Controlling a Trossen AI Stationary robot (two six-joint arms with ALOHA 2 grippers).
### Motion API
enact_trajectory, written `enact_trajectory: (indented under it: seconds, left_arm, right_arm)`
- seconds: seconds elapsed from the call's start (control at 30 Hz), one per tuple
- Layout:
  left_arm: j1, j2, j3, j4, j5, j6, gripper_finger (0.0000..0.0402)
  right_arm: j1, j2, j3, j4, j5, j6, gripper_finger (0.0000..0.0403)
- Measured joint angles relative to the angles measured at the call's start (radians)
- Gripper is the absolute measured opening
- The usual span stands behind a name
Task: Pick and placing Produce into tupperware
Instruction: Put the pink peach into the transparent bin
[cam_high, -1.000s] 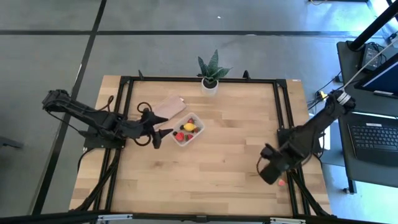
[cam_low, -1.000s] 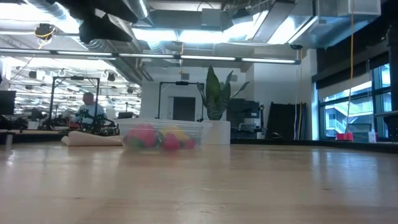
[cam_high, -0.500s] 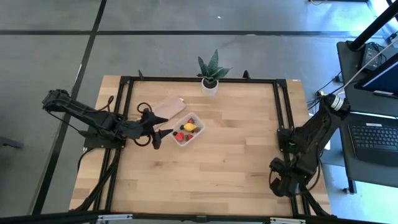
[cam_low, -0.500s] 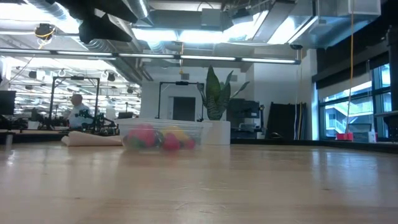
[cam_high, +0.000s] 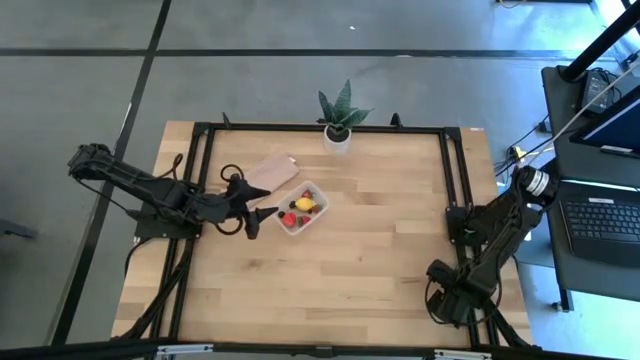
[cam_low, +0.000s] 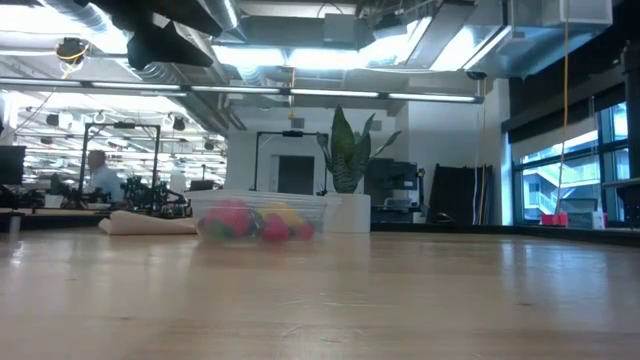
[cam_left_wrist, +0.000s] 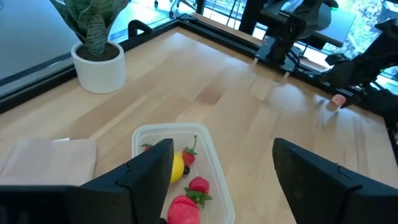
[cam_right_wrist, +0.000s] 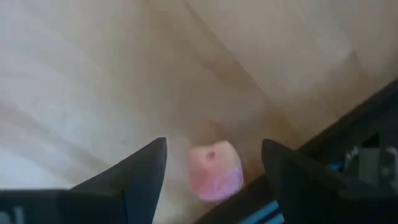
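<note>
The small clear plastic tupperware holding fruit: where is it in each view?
High view: tupperware, left of table centre, below the potted green plant.
Low view: left of centre, beside the plant's white pot.
Left wrist view: bottom centre, between the left pincer's fingers.
Right wrist view: not in it.
Shared landmark: the plant.

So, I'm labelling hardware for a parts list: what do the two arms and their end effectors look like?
Both arms are black and slender, built of jointed segments. The left end effector has two flat, matte black fingers with angular edges; a thin black cable loops beside the left arm. The right end effector has matching dark fingers, and the right arm carries a pale ring on one joint.
</note>
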Motion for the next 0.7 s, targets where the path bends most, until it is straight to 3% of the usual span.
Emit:
enact_trajectory:
  seconds: [0.7]
  left_arm:
    - [0.000,0.000,0.000,0.001,0.000,-0.003,0.0266]
  right_arm:
    - [-0.003,0.010,-0.008,0.051,-0.100,-0.009,0.0264]
